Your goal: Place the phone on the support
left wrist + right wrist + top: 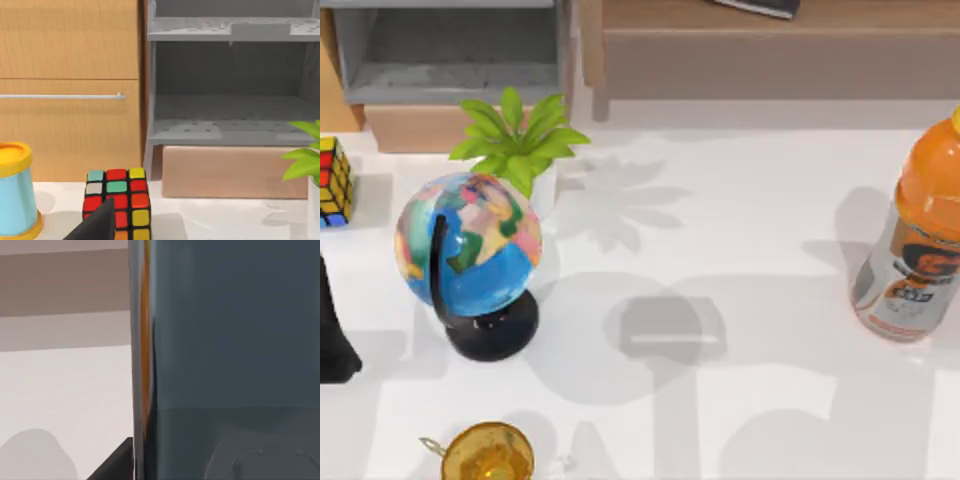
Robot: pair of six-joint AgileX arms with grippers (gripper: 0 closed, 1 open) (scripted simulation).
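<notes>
Phone (225, 355) looms upright, pressed close before the right wrist camera. Cannot tell whether clamped. Left arm (335, 335) parked at table's left edge.

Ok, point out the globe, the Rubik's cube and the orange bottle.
globe (480, 240): top view, on the coloured sphere.
Rubik's cube (118, 200): left wrist view, on its front face.
orange bottle (912, 265): top view, on the label.

The white worktop (740, 200) is open across the centre and lower right of the frame. Obstacles: a multicoloured globe on a black stand (470, 262) and green potted plant (520, 140) centre-left, an orange plastic bottle (917, 235) at the right edge, an amber cup (488, 452) lower left.
</notes>
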